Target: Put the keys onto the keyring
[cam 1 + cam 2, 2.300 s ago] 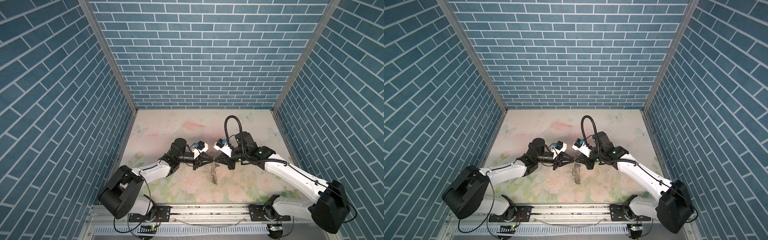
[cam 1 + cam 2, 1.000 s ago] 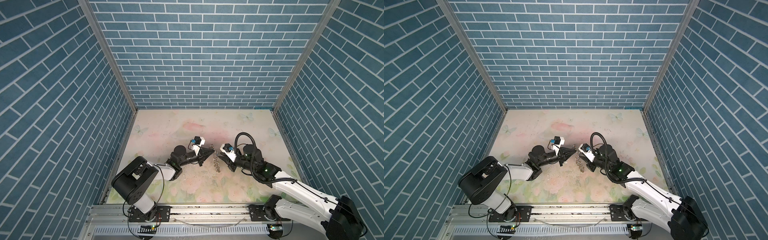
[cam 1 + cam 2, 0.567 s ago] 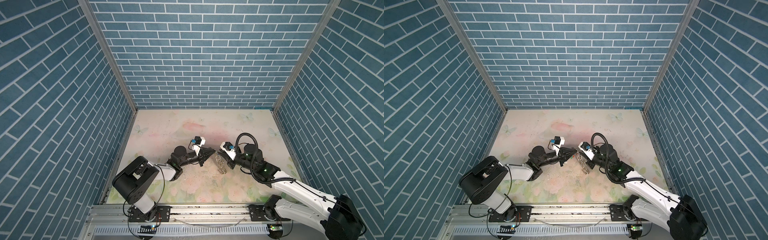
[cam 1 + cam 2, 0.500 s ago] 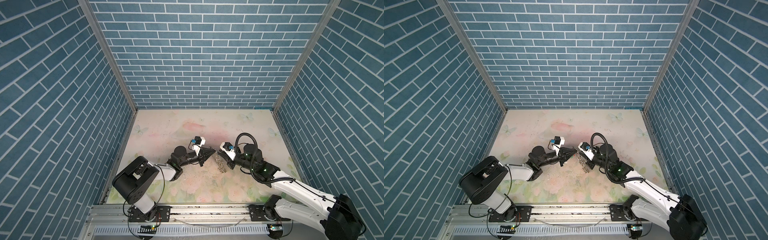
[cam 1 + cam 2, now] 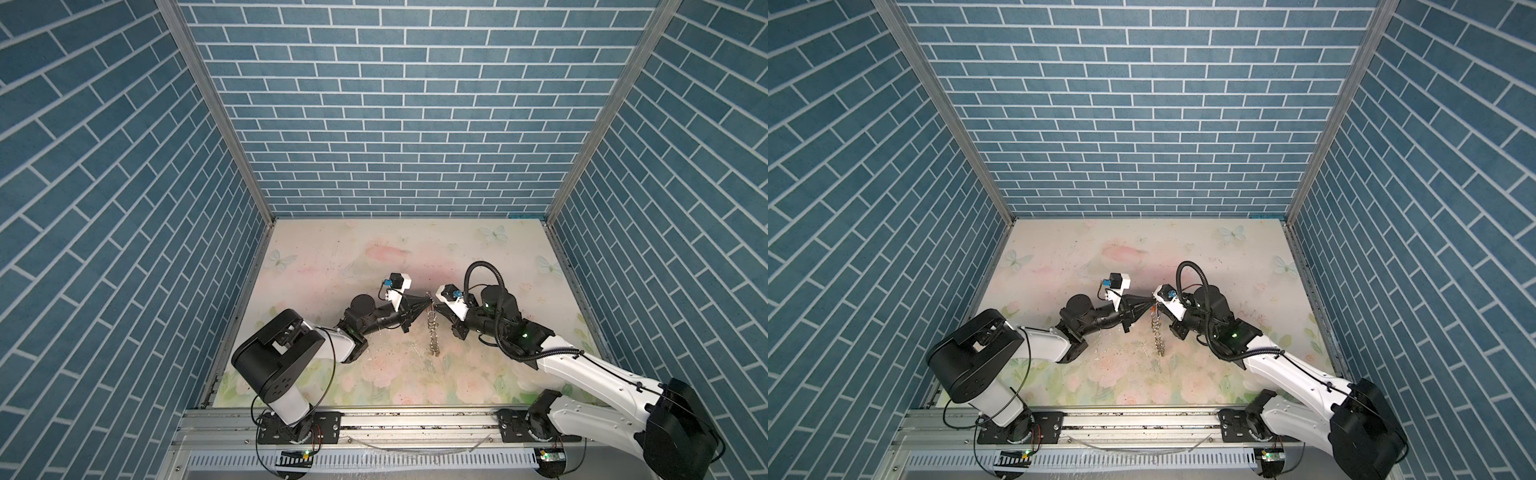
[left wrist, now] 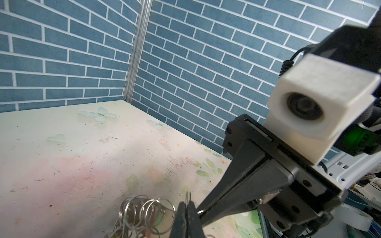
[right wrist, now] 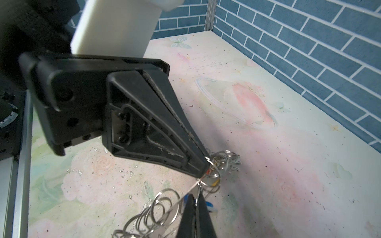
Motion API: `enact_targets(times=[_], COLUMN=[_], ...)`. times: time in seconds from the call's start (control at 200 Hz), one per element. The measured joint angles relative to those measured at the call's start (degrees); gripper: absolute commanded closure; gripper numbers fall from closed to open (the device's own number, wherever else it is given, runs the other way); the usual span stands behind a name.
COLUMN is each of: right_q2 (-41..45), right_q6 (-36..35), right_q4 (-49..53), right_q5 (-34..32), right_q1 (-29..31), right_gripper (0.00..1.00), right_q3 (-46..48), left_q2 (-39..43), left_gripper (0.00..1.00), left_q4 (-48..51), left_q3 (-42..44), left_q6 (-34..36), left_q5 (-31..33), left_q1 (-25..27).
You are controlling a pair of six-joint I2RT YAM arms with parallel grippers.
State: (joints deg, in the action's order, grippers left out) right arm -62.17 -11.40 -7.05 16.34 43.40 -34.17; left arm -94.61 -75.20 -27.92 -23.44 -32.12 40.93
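Note:
The keyring [image 5: 433,332], a thin silvery hoop strung with several small split rings, hangs as a chain down to the mat in both top views [image 5: 1158,332]. My left gripper [image 5: 428,296] and right gripper [image 5: 434,301] meet tip to tip at its top, and each is shut on its thin metal. In the right wrist view the right gripper [image 7: 195,198] pinches the wire just below the left gripper [image 7: 204,172]. Keys with a blue tag [image 7: 208,204] and a yellow tag [image 7: 215,182] dangle behind the rings. In the left wrist view the left gripper [image 6: 187,204] clamps a sliver of ring beside the bunched rings [image 6: 144,210].
The floral mat [image 5: 374,257] is walled in by blue brick panels on three sides. An aluminium rail [image 5: 415,419] with both arm bases runs along the front edge. Small specks of debris lie on the mat around the chain's lower end.
My right gripper has opened and closed again on the keyring. The left gripper has closed and moved a little, and the chain now hangs between both tips.

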Motion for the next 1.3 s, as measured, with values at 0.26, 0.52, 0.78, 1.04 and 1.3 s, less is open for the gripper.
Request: enact_targets(times=[0.26, 0.52, 0.78, 1.04, 1.3], right_q2=[-0.44, 7.54, 11.93, 7.78, 7.74], right_q6=[2.12, 2.75, 5.86, 6.51, 6.49], right_q4=[0.85, 5.92, 4.39, 4.24, 3.13], right_q5=[-0.28, 1.05, 14.14, 26.16, 31.39], right_q1=[0.15, -2.14, -10.21, -10.73, -10.84], right_gripper=[0.83, 0.72, 0.78, 0.78, 0.79], right_q3=[-0.52, -0.87, -0.79, -0.79, -0.48], left_q2=[-0.55, -0.55, 0.46, 2.73, 5.16], left_gripper=[1.0, 1.0, 1.0, 1.0, 1.0], left_q4=[-0.37, -1.25, -1.46, -1.81, -1.88], left_q3=[0.0, 0.0, 0.0, 0.0, 0.55], left_q6=[0.13, 1.42, 3.17, 3.72, 4.7], left_q5=[2.12, -0.55, -5.55, -10.58, -13.22], left_q1=[0.72, 0.85, 0.96, 1.01, 0.98])
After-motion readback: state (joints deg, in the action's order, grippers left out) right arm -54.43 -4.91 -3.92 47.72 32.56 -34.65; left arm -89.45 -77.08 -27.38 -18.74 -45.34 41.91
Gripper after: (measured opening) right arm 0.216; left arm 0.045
